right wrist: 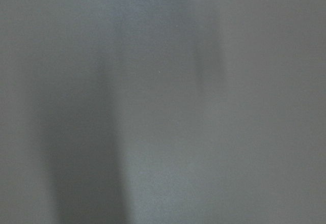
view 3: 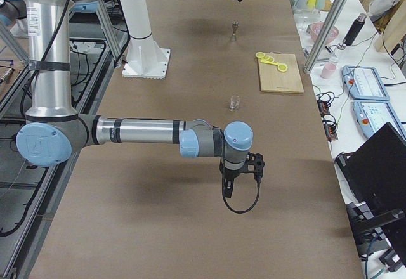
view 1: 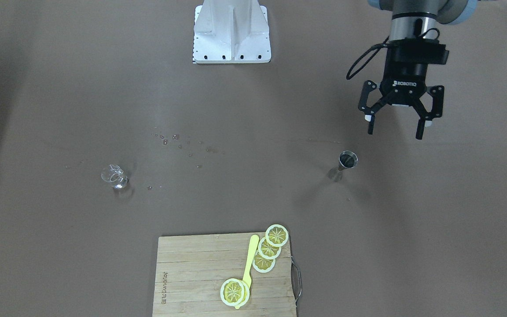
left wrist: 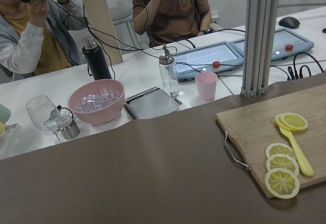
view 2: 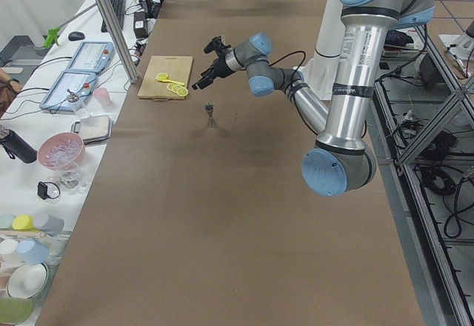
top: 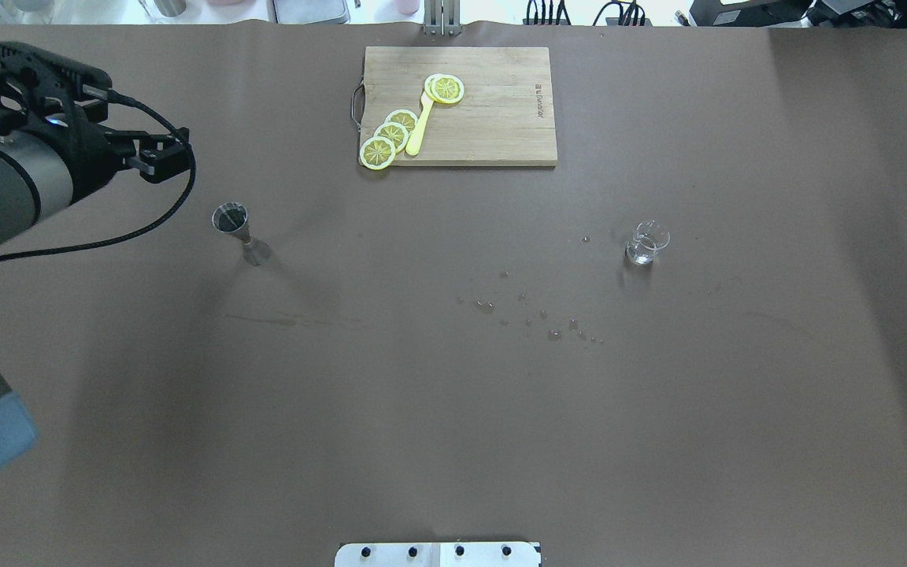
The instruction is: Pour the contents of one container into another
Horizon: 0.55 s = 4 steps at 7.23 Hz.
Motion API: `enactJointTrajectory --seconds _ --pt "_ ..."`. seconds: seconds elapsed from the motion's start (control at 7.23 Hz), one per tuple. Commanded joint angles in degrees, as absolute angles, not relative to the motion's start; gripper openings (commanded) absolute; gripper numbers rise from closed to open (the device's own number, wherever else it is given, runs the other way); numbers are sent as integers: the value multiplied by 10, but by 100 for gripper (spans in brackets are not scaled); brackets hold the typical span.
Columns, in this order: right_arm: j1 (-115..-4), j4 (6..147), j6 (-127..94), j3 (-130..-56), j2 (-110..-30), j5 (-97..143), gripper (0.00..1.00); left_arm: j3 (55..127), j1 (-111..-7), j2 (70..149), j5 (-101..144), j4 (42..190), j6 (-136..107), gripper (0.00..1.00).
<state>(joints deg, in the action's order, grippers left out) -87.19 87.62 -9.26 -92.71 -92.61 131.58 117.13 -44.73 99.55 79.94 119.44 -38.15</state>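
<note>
Glass cup (view 1: 114, 177) and jigger (view 1: 347, 161) stand apart, droplets (view 1: 175, 137) between; left pincer (view 1: 394, 133) gapes empty; right pincer (view 3: 238, 181), likewise.

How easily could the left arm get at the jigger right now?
Probably yes, quite easily: the left gripper hangs open near the jigger, which stands upright by itself with nothing between them.

You see only a blurred grey-brown worktop (right wrist: 239, 132) filling the view, with a darker shadow band (right wrist: 81, 142) running down the worktop's left part.
</note>
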Motion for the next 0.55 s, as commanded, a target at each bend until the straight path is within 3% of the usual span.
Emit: enactJointTrajectory --seconds 0.0,0.41 --pt "-906 878 -72 -934 -933 1319 100 1103 -544 998 954 1208 -309 99" --pt "-918 878 -47 -933 -940 1330 100 956 -681 1002 1236 1200 -308 99"
